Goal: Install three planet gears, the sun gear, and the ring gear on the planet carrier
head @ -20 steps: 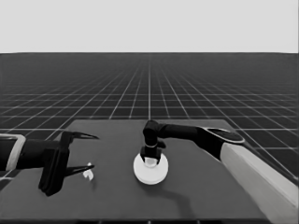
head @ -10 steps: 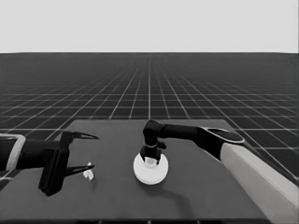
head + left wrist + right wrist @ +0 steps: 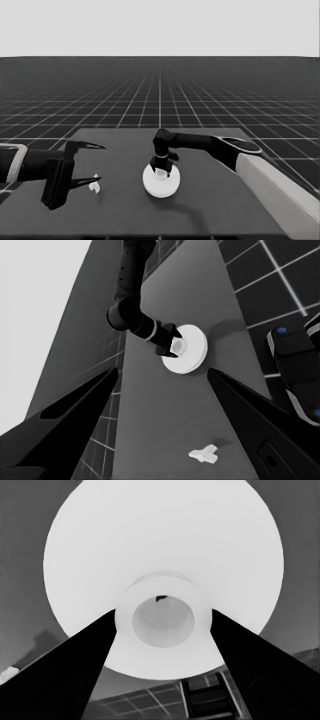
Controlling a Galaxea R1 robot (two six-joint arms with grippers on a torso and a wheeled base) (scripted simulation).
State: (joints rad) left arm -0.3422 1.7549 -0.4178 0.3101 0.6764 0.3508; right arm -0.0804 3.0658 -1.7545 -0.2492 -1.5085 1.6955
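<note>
The right gripper (image 3: 160, 171) stands over the middle of the dark table (image 3: 220, 200), its two black fingers closed against the raised hub of the large white round disc with a central hole (image 3: 161, 182), gripping it. That disc lies flat mid-table. The right wrist view alone shows a dark speck inside the hole. Toward the table's left end, the left gripper (image 3: 97, 162) waits wide open, a thin white piece (image 3: 94, 187) lying free beneath it.

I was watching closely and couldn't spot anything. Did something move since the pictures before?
Nothing visibly moved. The right gripper stays over the middle of the larger round part, at its raised hub. The left gripper still waits at the table's left end, the thin white piece beside it.
</note>
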